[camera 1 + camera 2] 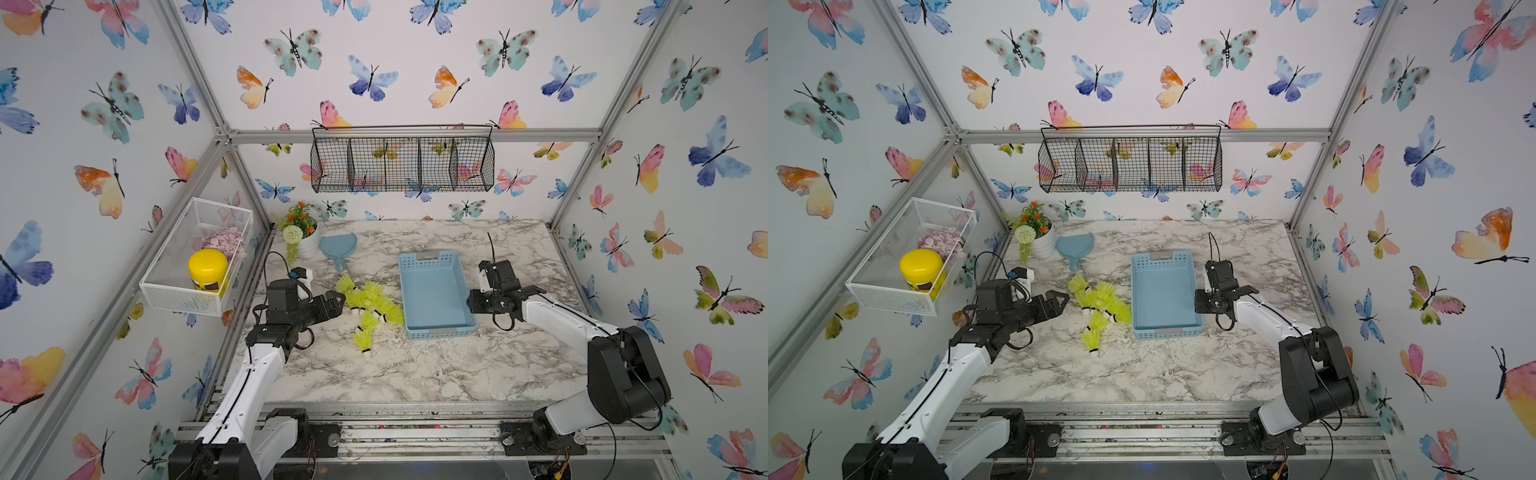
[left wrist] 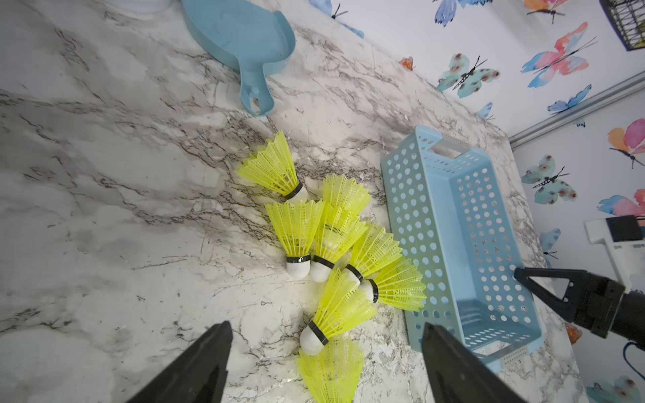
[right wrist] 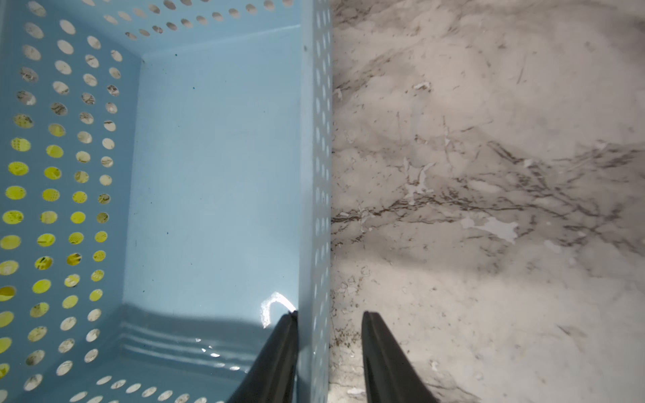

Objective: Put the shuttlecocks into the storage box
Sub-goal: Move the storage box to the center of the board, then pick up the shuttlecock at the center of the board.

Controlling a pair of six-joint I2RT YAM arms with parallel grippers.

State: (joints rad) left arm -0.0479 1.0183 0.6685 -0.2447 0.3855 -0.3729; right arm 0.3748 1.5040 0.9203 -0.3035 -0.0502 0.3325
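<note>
Your left gripper (image 2: 326, 323) is hovering wide open over the shuttlecocks (image 2: 335, 230) and is holding nothing. All eight are lying on their sides in a loose cluster on the marble table (image 1: 415, 374), outside the storage box (image 1: 402, 291) and just beside its long perforated wall; one skirt is touching that wall. Your right gripper (image 3: 330, 312) is straddling the box's opposite long wall with its jaws narrowly parted. The inner finger (image 3: 279, 349) is lying against the wall, while the outer finger is standing clear of it.
</note>
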